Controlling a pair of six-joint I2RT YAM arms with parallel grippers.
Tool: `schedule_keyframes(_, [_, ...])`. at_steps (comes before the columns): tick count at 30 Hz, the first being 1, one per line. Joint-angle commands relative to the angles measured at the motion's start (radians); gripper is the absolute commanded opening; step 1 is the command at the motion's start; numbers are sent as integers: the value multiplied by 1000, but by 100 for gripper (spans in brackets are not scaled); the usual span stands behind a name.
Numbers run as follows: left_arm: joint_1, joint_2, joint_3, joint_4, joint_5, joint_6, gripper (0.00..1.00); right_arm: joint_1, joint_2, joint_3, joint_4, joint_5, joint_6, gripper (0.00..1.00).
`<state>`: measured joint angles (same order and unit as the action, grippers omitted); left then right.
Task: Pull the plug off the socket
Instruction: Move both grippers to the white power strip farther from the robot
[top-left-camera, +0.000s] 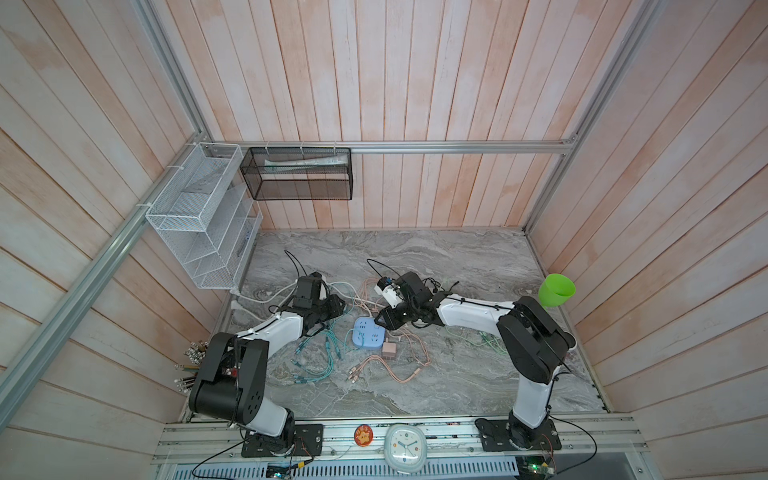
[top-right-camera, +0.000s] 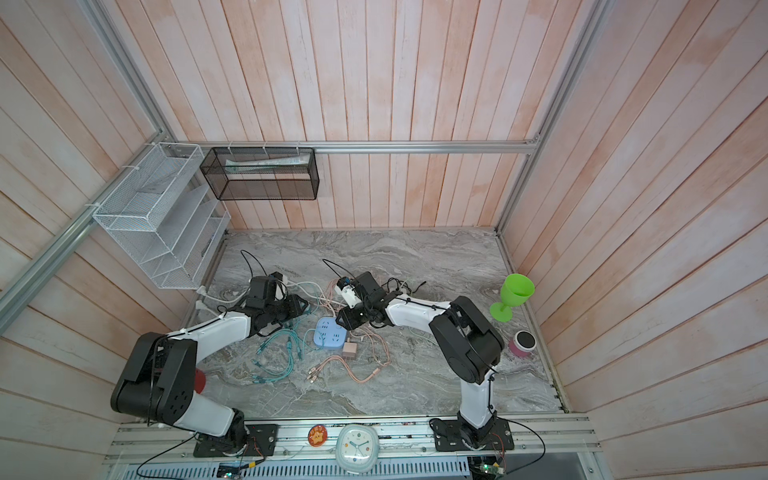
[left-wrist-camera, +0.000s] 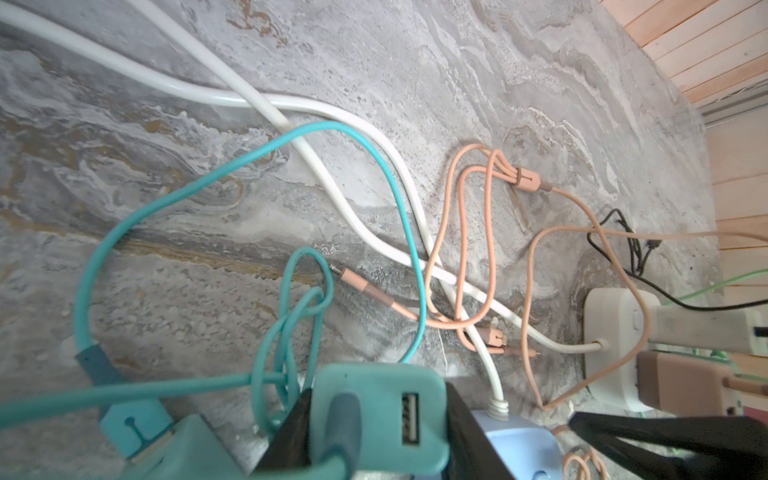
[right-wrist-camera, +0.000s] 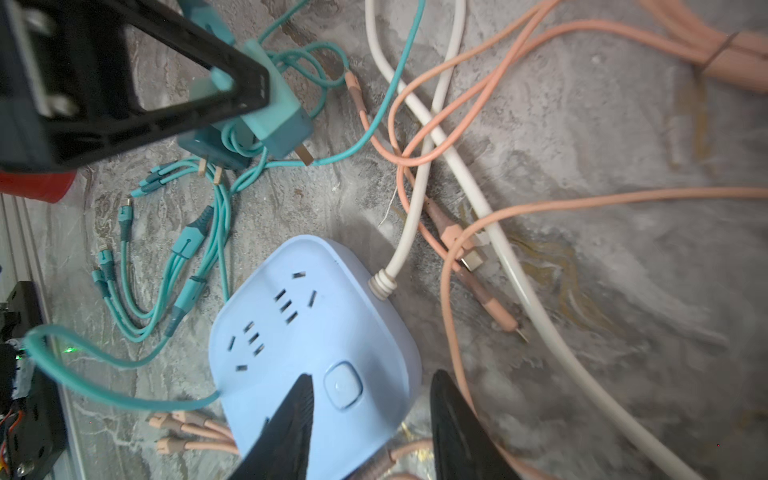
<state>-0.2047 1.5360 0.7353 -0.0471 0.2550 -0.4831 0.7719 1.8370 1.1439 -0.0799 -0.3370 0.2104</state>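
Teal plastic between the black fingers (left-wrist-camera: 286, 444) of the left pincer (left-wrist-camera: 376, 432): clamped tight on the plug (left-wrist-camera: 374, 399), USB slot turned toward the wrist camera. Held above the bench (top-left-camera: 457, 374), metal prongs bare in the right wrist view, out of the socket (right-wrist-camera: 316, 332) and apart from it. In both top views, near the socket on the side toward the left and back edges of the bench.

Pale blue socket lying flat about mid-bench, a little nearer the left edge than the right. Slots in view on its top face all bare. White cord (right-wrist-camera: 399, 257) leaving one side wall through a ribbed collar.

Right pincer (right-wrist-camera: 372, 378) above the socket's corner, by the rounded button. Jaws parted: one finger over the top face, the other just off the side wall. Nothing clamped between them. Cannot tell whether either finger touches the casing.

Teal cables (right-wrist-camera: 187, 245) in loose loops on the bench between the socket and the left edge. Pink cables (right-wrist-camera: 739, 62) tangled on the other side, crossing the white cord. Tan adapter (top-left-camera: 390, 350) just beside the socket, toward the front edge. Green goblet (top-left-camera: 556, 291) upright at the right edge, well apart from the socket.
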Motion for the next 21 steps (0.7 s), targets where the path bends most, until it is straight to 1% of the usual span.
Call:
schedule_keyframes(1, [4, 21, 17, -13, 26, 43, 49, 6, -99, -28, 7, 65, 22, 48])
schedule_keyframes(3, [4, 25, 15, -21, 30, 53, 57, 6, -154, -59, 27, 100, 31, 49])
schedule_keyframes(4, [3, 26, 14, -23, 32, 58, 60, 6, -182, -77, 38, 119, 37, 50])
schedule_keyframes(6, [4, 24, 8, -24, 39, 66, 64, 7, -243, -118, 59, 169, 50, 51])
schedule_keyframes(9, [2, 20, 0, -20, 45, 69, 66, 7, -324, -177, 92, 223, 76, 53])
schedule_keyframes(11, [2, 16, -2, -23, 44, 71, 71, 5, -365, -210, 102, 246, 90, 53])
schedule_keyframes(13, [3, 5, -5, -31, 39, 71, 82, 6, -400, -233, 95, 275, 106, 54])
schedule_keyframes(14, [2, -7, -10, -32, 39, 73, 89, 6, -418, -246, 94, 288, 116, 54])
schedule_keyframes(15, [2, -23, -16, -31, 37, 74, 99, 5, -437, -261, 92, 307, 127, 54])
schedule_keyframes(21, [-2, -123, -28, -54, -6, 96, 100, 3, -541, -347, 81, 459, 185, 55])
